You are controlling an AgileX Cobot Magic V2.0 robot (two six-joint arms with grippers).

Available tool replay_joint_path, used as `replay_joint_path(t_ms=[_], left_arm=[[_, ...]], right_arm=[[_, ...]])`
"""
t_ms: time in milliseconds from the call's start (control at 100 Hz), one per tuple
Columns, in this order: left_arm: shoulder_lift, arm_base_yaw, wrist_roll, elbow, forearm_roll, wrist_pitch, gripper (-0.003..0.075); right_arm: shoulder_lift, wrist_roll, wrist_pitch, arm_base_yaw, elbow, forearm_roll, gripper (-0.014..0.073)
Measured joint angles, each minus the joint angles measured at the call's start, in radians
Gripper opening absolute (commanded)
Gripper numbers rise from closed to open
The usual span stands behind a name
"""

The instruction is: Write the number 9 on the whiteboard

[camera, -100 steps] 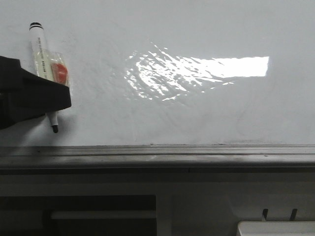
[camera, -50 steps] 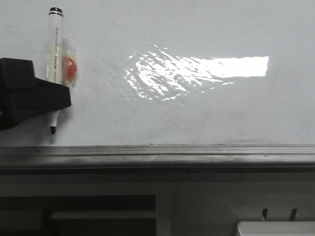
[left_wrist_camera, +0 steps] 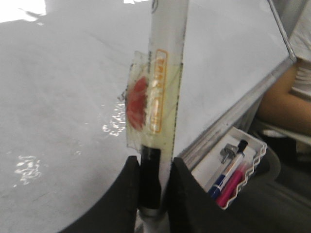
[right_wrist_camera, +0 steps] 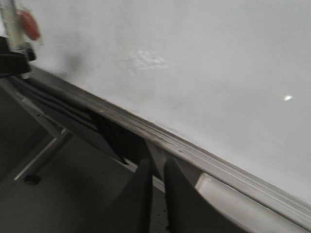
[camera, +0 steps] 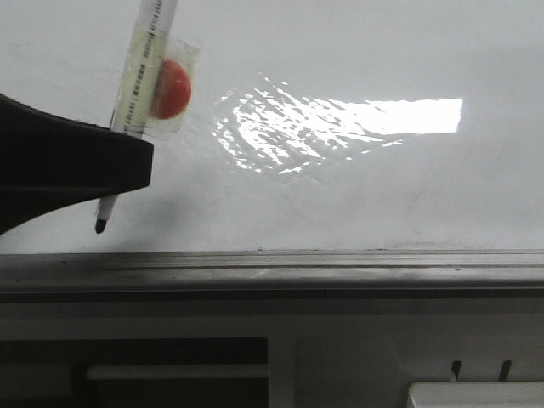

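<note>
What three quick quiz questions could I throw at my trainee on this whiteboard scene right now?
1. True or false: a 9 is already drawn on the whiteboard.
2. Which pincer holds the marker? A) left pincer B) right pincer
3. What colour is the sticker taped to the marker's barrel?

Key:
1. False; the board shows only faint smudges and the glare patch.
2. A; the marker sits clamped between the left fingers, while the right pincer is slightly open with nothing between its fingers.
3. Red-orange.

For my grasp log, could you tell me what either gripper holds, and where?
The left gripper holds a marker by its lower barrel, near the tip; the right gripper holds nothing.
</note>
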Motion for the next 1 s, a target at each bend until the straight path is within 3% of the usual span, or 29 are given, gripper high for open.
replay_joint_path(t_ms=[100,370,670,770,1000], left_arm=[[-0.021,0.000,0.000,-0.019,0.150,0.044,-0.0020],[-0.024,0.000,0.004,-0.049,0.453,0.055,-0.0020],[-0.024,0.000,0.006,-0.049,0.489,0.076,-0.0020],[-0.024,0.000,0.008,-0.049,0.489,0.076,-0.0020],[-0.024,0.000,0.008,-0.049,0.486,0.083,-0.0019]], right_arm=[[0.073,-0.012,-0.027,0.106,-0.049,0.004,0.0386],[0.307,-0.040,-0.151,0.344,-0.159,0.005,0.0368],[0.535,-0.041,-0.201,0.439,-0.299,0.007,0.0367],[0.581,-0.041,-0.190,0.439,-0.338,0.013,0.0306],[0.637,-0.041,-0.160,0.439,-0.369,0.021,0.0041]])
